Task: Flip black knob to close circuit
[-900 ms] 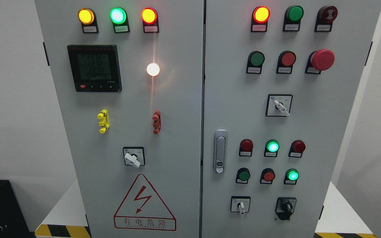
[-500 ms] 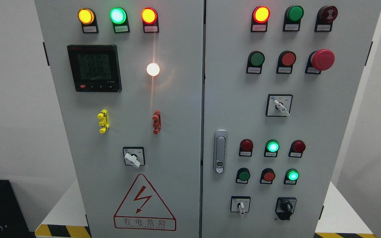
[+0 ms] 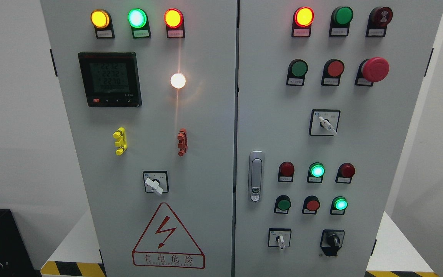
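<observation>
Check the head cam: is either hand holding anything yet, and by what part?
Nothing is held. Neither hand is in view, and the black knob at the lower right of the cabinet sits untouched.

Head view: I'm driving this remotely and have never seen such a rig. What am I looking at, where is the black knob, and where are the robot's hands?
This single picture comes from the camera on the robot's head, looking straight at a grey electrical cabinet with two doors. Neither robot hand is in the picture, so nothing is held or touched.

On the left door: three lit lamps along the top, a digital meter, a bright white lamp, a yellow clip, a red clip, a white-handled selector switch and a triangular shock warning sign.

On the right door: rows of lamps and push buttons, a big red mushroom button, two more white-handled selectors, and a silver door latch.

The black knob sits at the lower right of the right door, its grip standing roughly upright. That is the one to turn.
</observation>
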Robot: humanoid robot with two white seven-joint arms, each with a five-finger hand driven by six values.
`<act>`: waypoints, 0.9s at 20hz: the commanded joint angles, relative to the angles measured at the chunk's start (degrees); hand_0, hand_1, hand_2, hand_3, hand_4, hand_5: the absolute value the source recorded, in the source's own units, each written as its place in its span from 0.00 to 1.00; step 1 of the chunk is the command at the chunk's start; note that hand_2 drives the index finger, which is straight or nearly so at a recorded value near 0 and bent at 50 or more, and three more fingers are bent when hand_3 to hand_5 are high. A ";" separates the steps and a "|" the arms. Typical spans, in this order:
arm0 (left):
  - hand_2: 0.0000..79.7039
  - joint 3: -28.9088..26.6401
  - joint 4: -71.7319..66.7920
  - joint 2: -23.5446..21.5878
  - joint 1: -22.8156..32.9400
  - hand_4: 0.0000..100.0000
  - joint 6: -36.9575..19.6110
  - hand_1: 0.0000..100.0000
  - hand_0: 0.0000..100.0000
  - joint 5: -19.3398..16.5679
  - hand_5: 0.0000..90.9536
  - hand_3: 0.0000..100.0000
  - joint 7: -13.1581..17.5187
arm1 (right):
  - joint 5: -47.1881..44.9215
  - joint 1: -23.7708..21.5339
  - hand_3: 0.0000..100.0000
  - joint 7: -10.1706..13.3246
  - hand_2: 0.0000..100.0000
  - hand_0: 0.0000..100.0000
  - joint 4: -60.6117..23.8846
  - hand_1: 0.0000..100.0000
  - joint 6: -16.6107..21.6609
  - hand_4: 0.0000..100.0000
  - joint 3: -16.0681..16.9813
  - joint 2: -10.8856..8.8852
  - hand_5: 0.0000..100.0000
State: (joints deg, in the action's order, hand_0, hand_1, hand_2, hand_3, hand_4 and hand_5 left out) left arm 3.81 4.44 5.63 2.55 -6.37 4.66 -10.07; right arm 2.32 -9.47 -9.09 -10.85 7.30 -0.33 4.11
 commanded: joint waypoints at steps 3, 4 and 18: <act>0.00 -0.03 -0.05 0.00 0.00 0.00 -0.04 0.56 0.12 0.00 0.00 0.00 0.05 | 7.25 2.52 0.16 0.74 0.15 0.00 -12.25 0.04 -4.66 0.10 -0.73 0.37 0.00; 0.00 -0.03 0.04 0.00 0.00 0.00 -0.04 0.56 0.12 0.00 0.00 0.00 0.05 | 9.09 3.13 0.18 0.92 0.16 0.00 -12.70 0.04 -4.75 0.12 -0.73 0.19 0.00; 0.00 0.06 0.04 0.00 0.00 0.00 -0.04 0.56 0.12 0.00 0.00 0.00 0.05 | 37.41 5.69 0.59 7.86 0.47 0.00 -26.49 0.04 -6.60 0.49 -0.64 -1.04 0.27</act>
State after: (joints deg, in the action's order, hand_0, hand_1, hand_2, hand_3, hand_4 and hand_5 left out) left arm 3.81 4.43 5.62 2.55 -6.37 4.66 -10.06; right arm 32.27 -4.26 -1.88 -24.79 0.78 -0.09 3.46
